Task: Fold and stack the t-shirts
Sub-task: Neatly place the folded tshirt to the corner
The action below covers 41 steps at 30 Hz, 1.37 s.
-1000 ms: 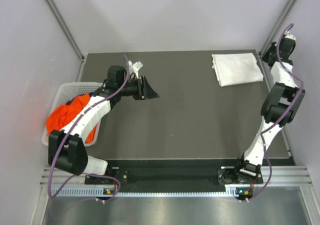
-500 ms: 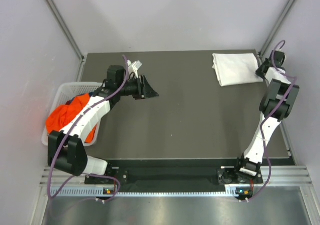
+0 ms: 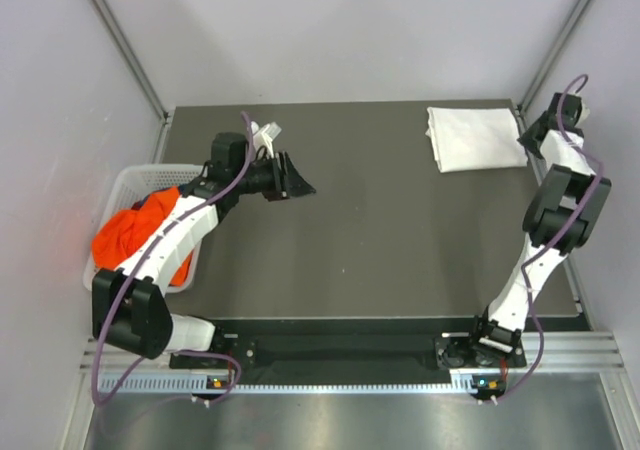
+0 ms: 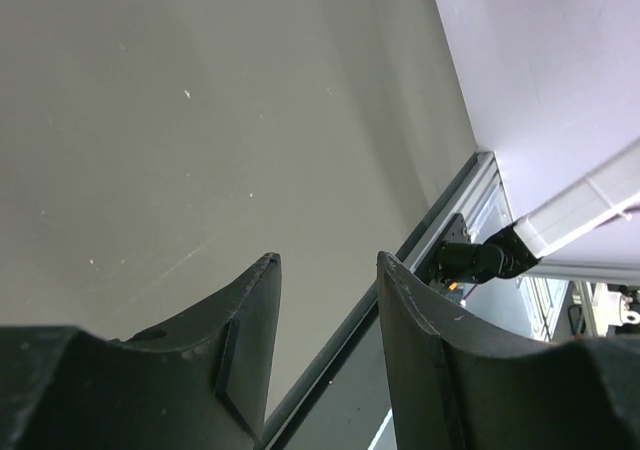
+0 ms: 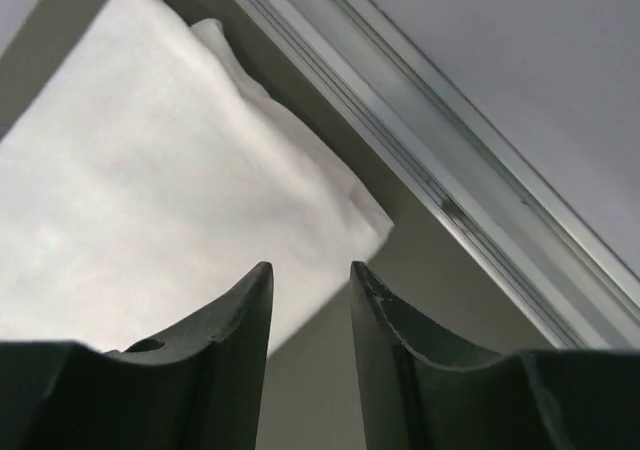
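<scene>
A folded white t-shirt [image 3: 475,138] lies flat at the table's far right corner; the right wrist view shows its corner [image 5: 170,170]. My right gripper [image 3: 533,136] [image 5: 310,267] hovers just off the shirt's right edge, open, with the shirt's edge and table showing between its fingers. A bright orange t-shirt [image 3: 128,232] sits bunched in the white basket [image 3: 122,178] at the left. My left gripper [image 3: 298,178] [image 4: 325,260] is open and empty above bare table at the back left, right of the basket.
The metal frame rail [image 5: 450,160] and the wall run close behind the white shirt. The table's edge [image 4: 400,270] shows past the left fingers. The left arm [image 3: 180,225] reaches over the basket's right side.
My right gripper dropped from a raised spot to the white shirt's right edge, then drew back a little, and its jaws have parted. The left arm barely moved.
</scene>
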### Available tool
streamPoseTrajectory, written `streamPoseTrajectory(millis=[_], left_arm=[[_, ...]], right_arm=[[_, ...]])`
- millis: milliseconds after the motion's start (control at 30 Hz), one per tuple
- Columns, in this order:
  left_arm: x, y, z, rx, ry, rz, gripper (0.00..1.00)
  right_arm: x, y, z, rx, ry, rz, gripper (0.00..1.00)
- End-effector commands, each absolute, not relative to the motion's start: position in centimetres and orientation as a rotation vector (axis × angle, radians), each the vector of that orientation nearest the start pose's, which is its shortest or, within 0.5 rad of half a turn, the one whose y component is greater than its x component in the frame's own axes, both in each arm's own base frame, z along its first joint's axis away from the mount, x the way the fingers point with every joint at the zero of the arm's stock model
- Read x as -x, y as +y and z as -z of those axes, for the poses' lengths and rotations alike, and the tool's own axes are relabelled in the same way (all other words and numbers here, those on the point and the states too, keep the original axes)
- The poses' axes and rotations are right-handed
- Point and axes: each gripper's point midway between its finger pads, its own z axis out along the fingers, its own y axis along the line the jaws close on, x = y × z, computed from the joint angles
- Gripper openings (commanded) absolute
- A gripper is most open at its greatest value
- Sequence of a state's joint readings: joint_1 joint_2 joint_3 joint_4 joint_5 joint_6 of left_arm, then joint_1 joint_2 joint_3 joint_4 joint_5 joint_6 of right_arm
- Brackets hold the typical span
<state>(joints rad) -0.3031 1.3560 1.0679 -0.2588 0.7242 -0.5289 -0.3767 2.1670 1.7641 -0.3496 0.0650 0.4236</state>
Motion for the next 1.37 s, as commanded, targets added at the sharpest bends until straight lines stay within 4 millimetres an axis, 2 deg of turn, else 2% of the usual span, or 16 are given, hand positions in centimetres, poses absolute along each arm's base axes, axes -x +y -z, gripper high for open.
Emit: streamPoseTrajectory(millis=[0, 33, 67, 133, 167, 233, 300, 367, 400, 467, 500, 567, 600, 667, 833, 1333], left_arm=[[-30.9, -23.3, -28.2, -0.278, 2.051, 1.212, 0.49], [-30.8, -23.3, -28.6, -0.281, 2.046, 1.211, 0.49], [-30.8, -23.3, -29.0, -0.287, 2.039, 1.209, 0.49], [-30.8, -23.0, -29.6, -0.287, 2.035, 1.19, 0.5], [-30.8, -23.0, -29.6, -0.287, 2.038, 1.182, 0.5], [-30.8, -22.8, -29.6, -0.29, 2.049, 1.169, 0.51], [-30.6, -22.8, -29.8, -0.286, 2.068, 1.171, 0.51], [-30.3, -22.7, -30.4, -0.274, 2.048, 1.174, 0.52], [-30.1, -22.8, -30.9, -0.266, 2.031, 1.194, 0.57], [-29.3, -22.7, -32.5, -0.271, 1.971, 1.21, 0.67], [-28.6, -22.5, -33.6, -0.28, 1.927, 1.218, 0.81], [-27.8, -22.3, -34.3, -0.285, 1.901, 1.224, 0.99], [-27.4, -22.1, -34.5, -0.281, 1.896, 1.222, 0.99], [-26.4, -21.6, -35.1, -0.281, 1.878, 1.205, 0.99], [-24.8, -20.6, -35.1, -0.262, 1.828, 1.176, 0.99], [-21.8, -20.0, -36.6, -0.292, 1.721, 1.2, 0.99]], right_arm=[[-50.3, -19.3, -19.0, -0.918, 2.01, 0.135, 0.39], [-49.0, -18.8, -22.0, -0.917, 1.956, 0.13, 0.43], [-47.7, -18.0, -21.6, -0.921, 1.977, 0.129, 0.53], [-45.0, -16.6, -25.1, -0.907, 1.931, 0.112, 0.65], [-44.0, -15.7, -24.8, -0.892, 1.949, 0.098, 0.79], [-41.7, -12.2, -27.9, -0.777, 1.961, 0.073, 1.0], [-39.5, -7.9, -30.5, -0.654, 1.972, -0.012, 1.0], [-37.1, -3.7, -30.0, -0.557, 2.044, -0.118, 1.0], [-35.2, -0.6, -31.8, -0.46, 2.017, -0.252, 1.0], [-32.6, 3.8, -30.0, -0.369, 2.052, -0.396, 1.0], [-30.2, 6.4, -31.2, -0.276, 2.017, -0.492, 1.0], [-27.6, 9.5, -29.5, -0.186, 2.041, -0.609, 1.0], [-25.6, 10.3, -30.4, -0.129, 2.008, -0.669, 1.0], [-23.7, 11.1, -29.4, -0.093, 2.017, -0.729, 1.0], [-19.6, 11.4, -31.5, -0.021, 1.869, -0.79, 1.0], [-19.1, 9.0, -34.5, -0.074, 1.776, -0.651, 1.0]])
